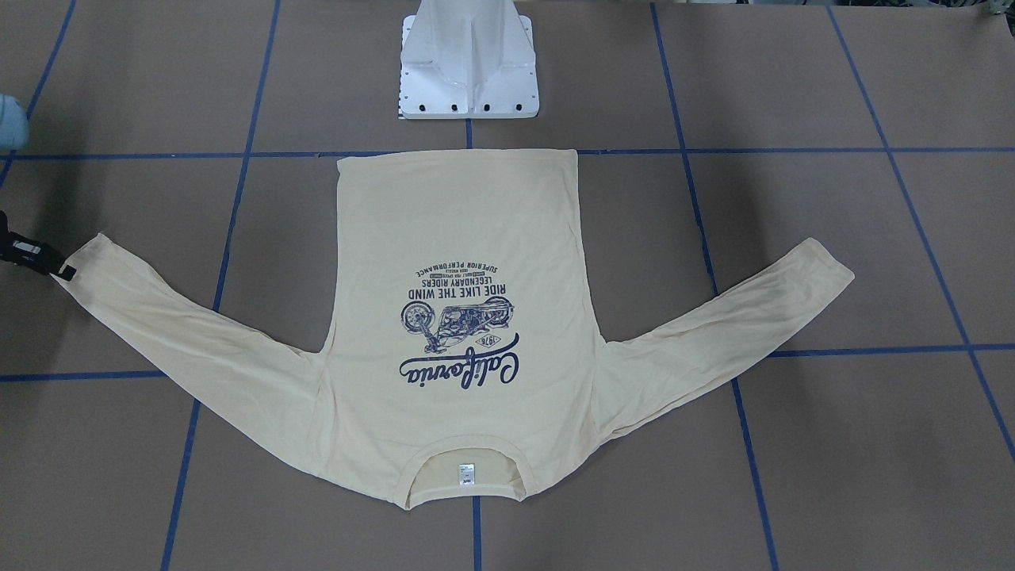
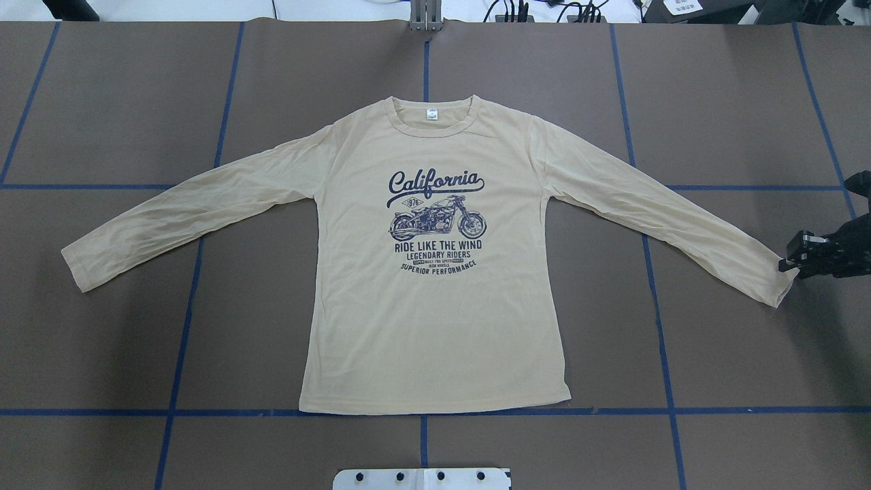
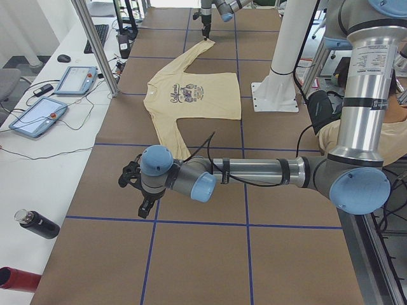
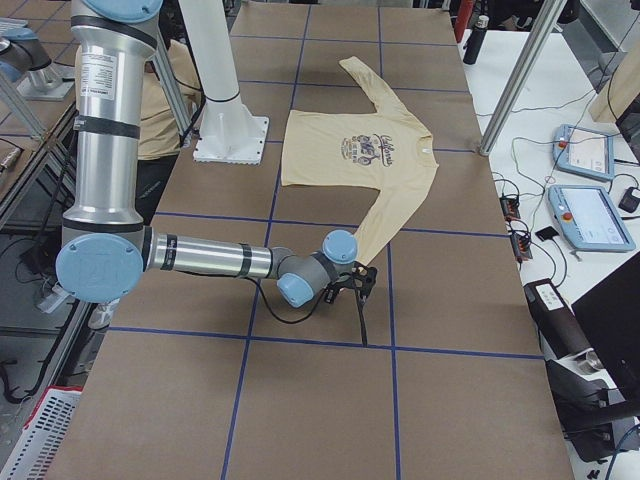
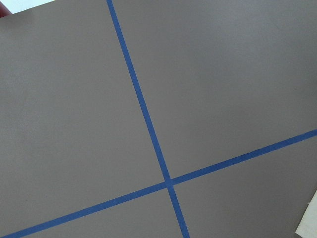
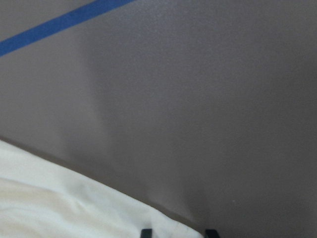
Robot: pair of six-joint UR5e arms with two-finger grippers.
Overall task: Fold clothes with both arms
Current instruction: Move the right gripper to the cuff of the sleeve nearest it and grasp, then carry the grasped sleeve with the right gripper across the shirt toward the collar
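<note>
The T-shirt [image 2: 435,327] lies flat and face up in the middle of the table [image 2: 136,354]. Its print faces the robot, its hem is on the near side by the white base [image 1: 468,71], and its collar and neck tag [image 2: 431,114] are on the far side. Both sleeves are spread outward and angle back toward the robot.

The right gripper [image 2: 789,257] sits low at the cuff [image 2: 769,272] of the right sleeve [image 2: 653,211]. In the right wrist view its two fingertips [image 6: 146,232] are apart, with the pale edge of the cloth reaching into the gap between them, and they are not closed on it.

The left gripper [image 3: 135,194] shows only in the side view from the left. It is above bare table crossed by blue tape [image 5: 148,124], out beyond the left sleeve [image 2: 190,211] and apart from it. I cannot tell whether its fingers are apart or together.
</note>
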